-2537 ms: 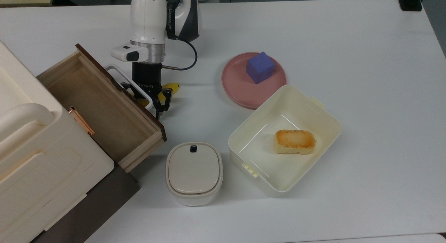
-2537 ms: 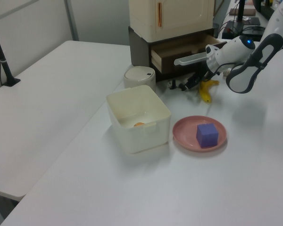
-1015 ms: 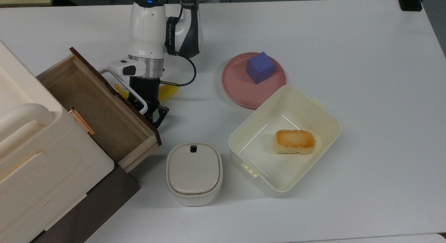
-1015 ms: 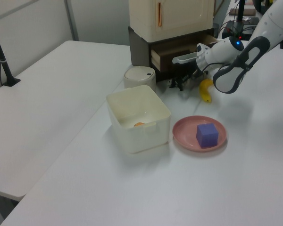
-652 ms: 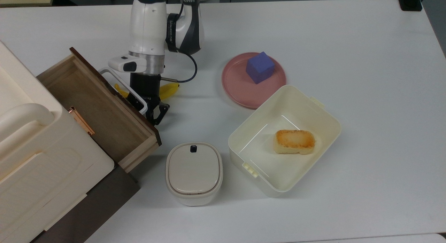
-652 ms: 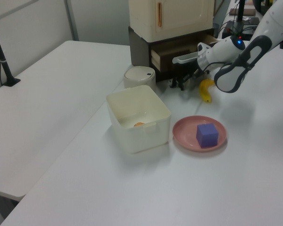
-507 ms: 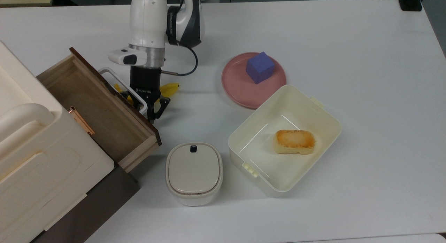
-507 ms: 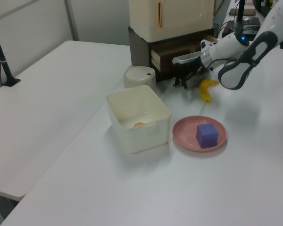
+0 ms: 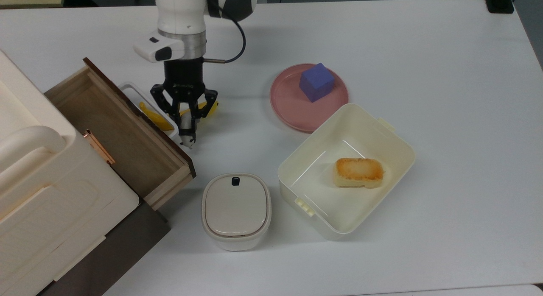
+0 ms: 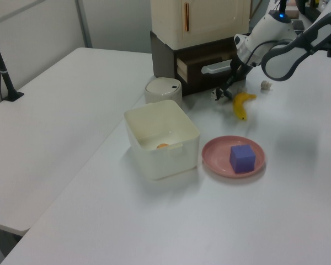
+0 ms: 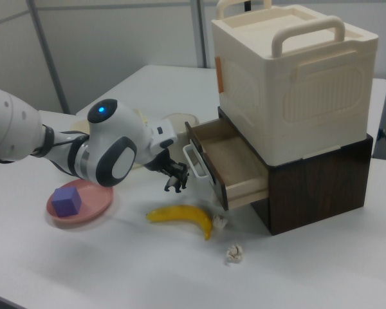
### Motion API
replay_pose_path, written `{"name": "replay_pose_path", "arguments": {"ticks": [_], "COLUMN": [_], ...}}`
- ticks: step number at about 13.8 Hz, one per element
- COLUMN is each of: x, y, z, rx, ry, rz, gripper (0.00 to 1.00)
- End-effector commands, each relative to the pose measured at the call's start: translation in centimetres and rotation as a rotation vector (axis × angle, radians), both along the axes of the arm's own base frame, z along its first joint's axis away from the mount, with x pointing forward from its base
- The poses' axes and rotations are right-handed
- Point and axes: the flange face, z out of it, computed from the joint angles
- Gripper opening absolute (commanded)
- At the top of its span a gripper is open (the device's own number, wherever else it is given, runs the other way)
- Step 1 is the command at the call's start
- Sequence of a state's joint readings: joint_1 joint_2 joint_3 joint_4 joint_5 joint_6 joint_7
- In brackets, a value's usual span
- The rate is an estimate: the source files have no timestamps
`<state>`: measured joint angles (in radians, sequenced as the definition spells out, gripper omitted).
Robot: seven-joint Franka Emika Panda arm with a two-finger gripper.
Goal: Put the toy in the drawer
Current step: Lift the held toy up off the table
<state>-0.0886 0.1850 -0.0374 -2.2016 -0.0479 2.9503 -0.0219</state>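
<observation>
in the top view the gripper (image 9: 188, 132) hangs just off the front corner of the open drawer (image 9: 123, 135), pointing down, its jaws drawn narrow onto a small white-and-dark object that i take to be the toy (image 9: 186, 140), though it is too tiny here to be sure. the toy sits at the very tips, likely because so small a thing offers nothing else to pinch. the banana (image 9: 158, 116) lies beneath the gripper on the tabletop (image 9: 424, 54), partly behind the drawer's white loop handle (image 9: 135, 92), so the grip had to be taken close beside it. the drawer is pulled well out with a bare wooden floor, which leaves room for a drop from above. in the left view the gripper (image 10: 221, 94) is near the dark drawer front and beside the banana (image 10: 241, 105), the arm reaching in from the left view's right. in the right view the gripper (image 11: 175, 185) hovers clear of the tabletop, above and behind the banana (image 11: 180, 214), at about the height of the drawer (image 11: 235, 161) rim; being raised this way looks meant to carry the toy over the front panel rather than into it. the toy is therefore held in the air outside the drawer, not yet in it. a crumpled white scrap (image 11: 233, 253) lies apart on the tabletop and plays no part.
</observation>
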Motion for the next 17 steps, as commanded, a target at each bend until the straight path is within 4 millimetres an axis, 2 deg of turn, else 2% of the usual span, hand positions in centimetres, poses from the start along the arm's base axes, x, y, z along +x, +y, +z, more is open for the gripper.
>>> {"name": "replay_pose_path", "arguments": {"ticks": [1, 4, 9, 13, 15, 16, 17], "x": [-1.5, -1.9, -3.7, -2.8, -2.6, -2.6, -2.4], "y": [1.7, 2.1, 2.8, 3.7, 3.6, 4.1, 4.5], "z": [1.1, 2.2, 6.5, 9.7, 12.3, 12.9, 14.7], "rx": [0.009, 0.016, 0.032, 0.102, 0.143, 0.162, 0.192], "ry": [0.063, 0.089, 0.158, 0.086, 0.010, -0.003, -0.038], "rz": [0.038, 0.037, 0.036, 0.005, -0.020, -0.020, -0.033], "gripper": [0.22, 0.22, 0.24, 0.25, 0.25, 0.25, 0.25]}}
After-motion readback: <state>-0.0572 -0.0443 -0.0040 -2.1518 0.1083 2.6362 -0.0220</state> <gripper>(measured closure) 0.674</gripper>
